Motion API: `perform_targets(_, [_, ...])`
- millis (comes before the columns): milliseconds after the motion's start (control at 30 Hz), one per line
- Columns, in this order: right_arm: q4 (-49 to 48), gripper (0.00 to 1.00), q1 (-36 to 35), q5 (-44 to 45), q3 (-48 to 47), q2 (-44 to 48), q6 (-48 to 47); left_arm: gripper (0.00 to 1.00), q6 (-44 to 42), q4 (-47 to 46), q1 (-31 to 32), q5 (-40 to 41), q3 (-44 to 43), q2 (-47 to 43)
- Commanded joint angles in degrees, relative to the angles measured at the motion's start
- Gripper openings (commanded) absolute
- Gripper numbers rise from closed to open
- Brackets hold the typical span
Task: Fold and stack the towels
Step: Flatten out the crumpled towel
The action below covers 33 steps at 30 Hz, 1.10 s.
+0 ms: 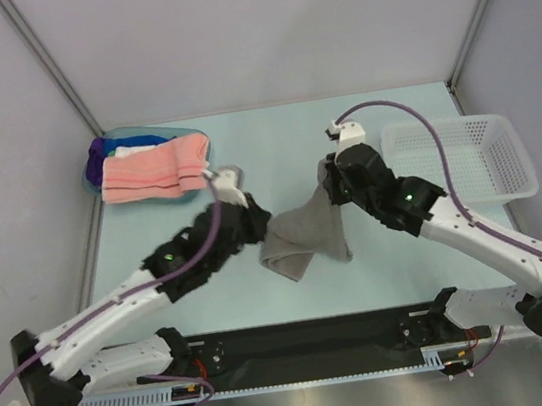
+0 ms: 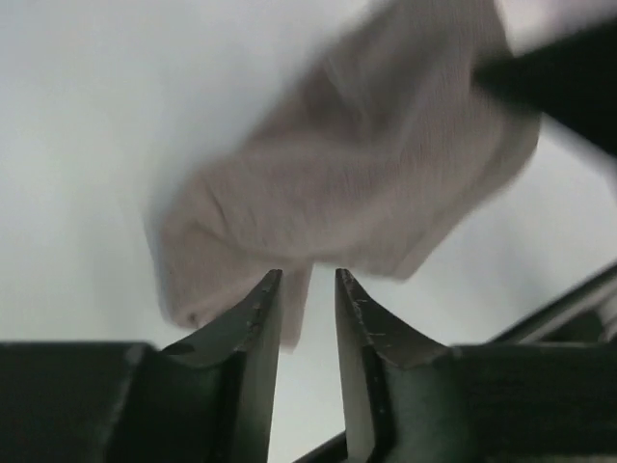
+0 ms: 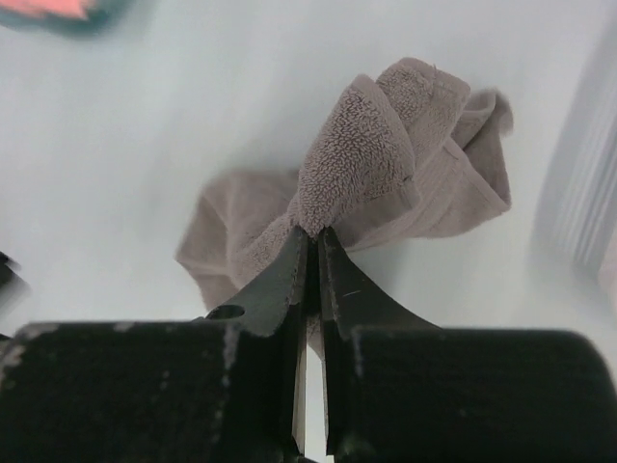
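A crumpled grey towel (image 1: 306,236) hangs in the middle of the table, its lower part dangling above the surface. My right gripper (image 1: 328,187) is shut on its upper fold; in the right wrist view the jaws (image 3: 313,231) pinch a peak of the grey towel (image 3: 386,164). Just left of the cloth, my left gripper (image 1: 260,227) is open. In the left wrist view its jaws (image 2: 308,275) stand apart with a clear gap, the blurred grey towel (image 2: 366,174) hanging just beyond the tips. A folded salmon pink towel (image 1: 151,171) lies at the back left.
The pink towel rests on a translucent blue tub (image 1: 145,134), with a purple and blue cloth (image 1: 96,163) at its left end. A white mesh basket (image 1: 462,158) stands at the right. Grey walls enclose the table on three sides.
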<state>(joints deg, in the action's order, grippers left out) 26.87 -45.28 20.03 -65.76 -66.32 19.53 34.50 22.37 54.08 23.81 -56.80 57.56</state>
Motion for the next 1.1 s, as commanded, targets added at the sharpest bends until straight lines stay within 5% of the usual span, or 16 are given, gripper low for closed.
perform_targets(0, [-2.18,0.02,-0.25,1.85,1.77,-3.80,1.65,0.37,-0.22,-16.35,6.72,-7.82,10.55,3.52])
perform_targets(200, [2.21,0.02,1.49,7.38,-1.74,-13.11,1.47,0.67,-0.31,-26.06,14.29,-3.25,11.36,14.39])
perform_targets(400, [-0.50,0.01,6.51,5.46,-0.07,-17.00,1.30,0.72,2.14,-26.93,17.37,0.00,8.02,22.67])
perform_targets(867, [0.72,0.02,9.42,3.88,-4.21,-17.61,-0.72,0.75,8.91,-17.73,20.45,7.30,-3.14,39.38])
perform_targets(1067, [0.64,0.02,9.59,3.79,-4.12,-17.17,-0.90,0.53,10.76,-15.87,20.45,9.76,-5.08,42.81])
